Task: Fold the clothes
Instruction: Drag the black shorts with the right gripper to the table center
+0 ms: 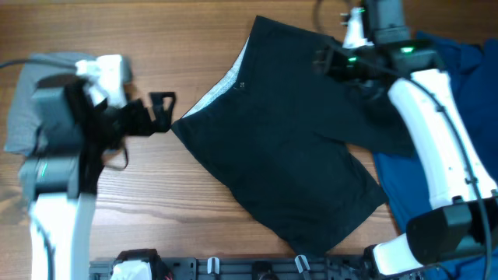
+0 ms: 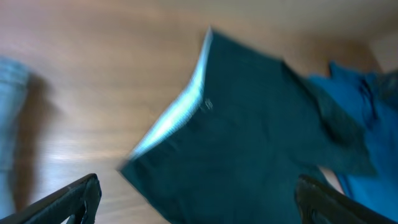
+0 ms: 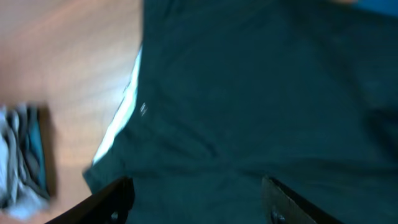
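Observation:
A pair of black shorts [image 1: 288,140] lies spread across the middle of the wooden table, with a pale waistband lining [image 1: 222,87] at its left edge. It also shows in the left wrist view [image 2: 249,149] and the right wrist view [image 3: 249,106]. My left gripper [image 1: 159,111] is open and empty, just left of the waistband corner. My right gripper [image 1: 323,61] is open and empty above the shorts' far right part. In the wrist views the left jaws [image 2: 199,202] and right jaws [image 3: 199,199] stand wide apart over the dark cloth.
A blue garment [image 1: 459,148] lies at the right, partly under the shorts and my right arm. A folded grey garment [image 1: 35,101] sits at the far left, and shows in the right wrist view [image 3: 22,155]. A black rail [image 1: 233,268] runs along the front edge.

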